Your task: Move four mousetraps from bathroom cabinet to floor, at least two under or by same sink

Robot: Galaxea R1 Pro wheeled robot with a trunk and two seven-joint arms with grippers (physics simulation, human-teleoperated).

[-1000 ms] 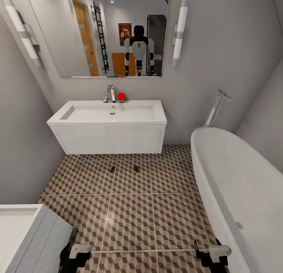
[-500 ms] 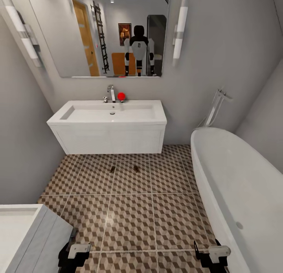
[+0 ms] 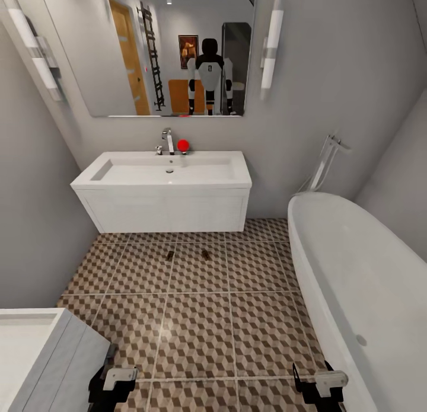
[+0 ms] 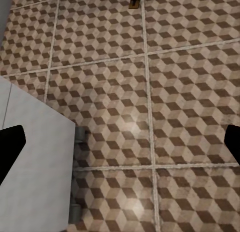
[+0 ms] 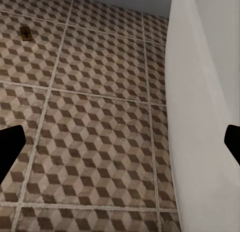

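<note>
Traps: two on the floor (image 3: 196,317). Left trap (image 3: 169,255) and right trap (image 3: 205,254) lie near each other, one on each side of a grout line, a little in front of the vanity (image 3: 166,209). Both flat on the cube-pattern tiles, small and dark from my head; I cannot make out wire or bait. My left wrist camera catches one trap at the frame edge (image 4: 134,0); my right wrist camera catches one too (image 5: 24,33).

Sink (image 3: 169,170): white, shallow, set on the vanity, chrome tap (image 3: 168,140) at its back with a red ball (image 3: 183,145) just beside it. The traps lie in front of the vanity, not beneath it.

Surroundings: mirror (image 3: 154,50) above the sink; bathtub (image 3: 362,293) along my right; white unit (image 3: 41,353) at my near left.

My left gripper (image 3: 112,383): low over the tiles beside the white unit, jaws spread wide, nothing between them. My right gripper (image 3: 320,385): low beside the tub wall, jaws likewise spread, holding nothing.

Change against the earlier frames: traps, sink and tub sit where they did. Over the last second my left gripper has drifted slightly down and left in my head view; my right gripper has barely moved.
</note>
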